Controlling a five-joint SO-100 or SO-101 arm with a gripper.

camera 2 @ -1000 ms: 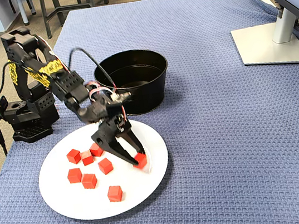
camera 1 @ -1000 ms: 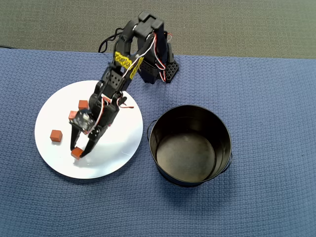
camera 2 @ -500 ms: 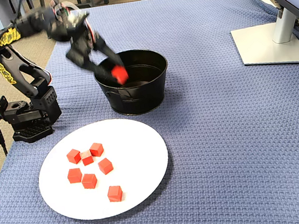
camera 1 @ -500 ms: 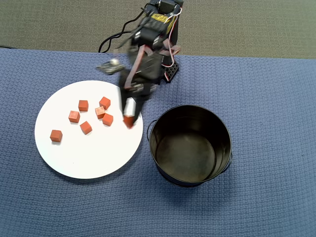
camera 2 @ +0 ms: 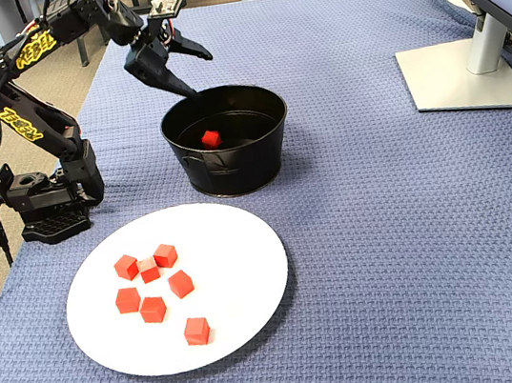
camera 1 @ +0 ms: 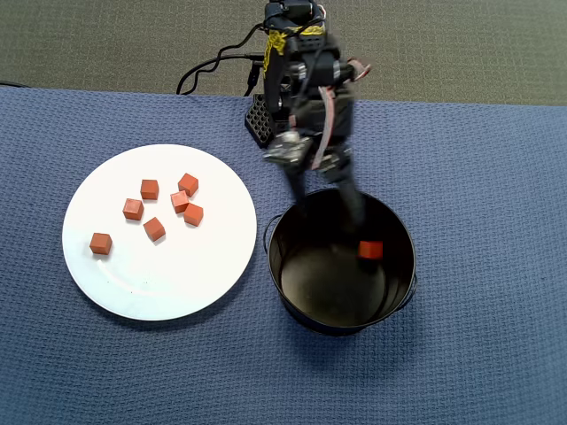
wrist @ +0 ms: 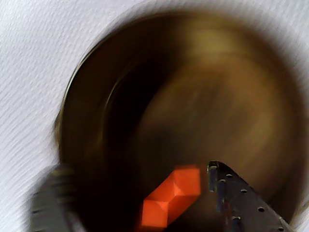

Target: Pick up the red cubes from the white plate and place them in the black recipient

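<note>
A blue woven cloth (camera 2: 387, 230) covers the table, with grey carpet along the top of the overhead view and a monitor foot (camera 2: 462, 74) at the right edge of the fixed view. The black arm (camera 2: 23, 86), yellow tape on its links, rises from its base at the left of the fixed view, arches over and reaches toward the black recipient (camera 2: 230, 162) in the middle. Its gripper (camera 2: 202, 74) hangs above the pot's rear rim with the two fingers spread apart and nothing between them.

One red cube (camera 1: 370, 251) shows inside the pot, right of centre in the overhead view. Whether it rests on the bottom or is in the air I cannot tell. The wrist view is badly blurred: the pot's dark round mouth fills the frame, the orange-red cube (wrist: 171, 195) sits low in the middle, one perforated finger (wrist: 236, 198) pokes in at the lower right, and a grey smear at the lower left is too soft to make out.

The white plate (camera 1: 213, 266) lies left of the pot, just beside it, glossy and wide. Seven more red cubes (camera 1: 168, 208) sit on it, six bunched in its upper half and one alone (camera 1: 101, 243) near the left rim. They are small, matte, all alike.
</note>
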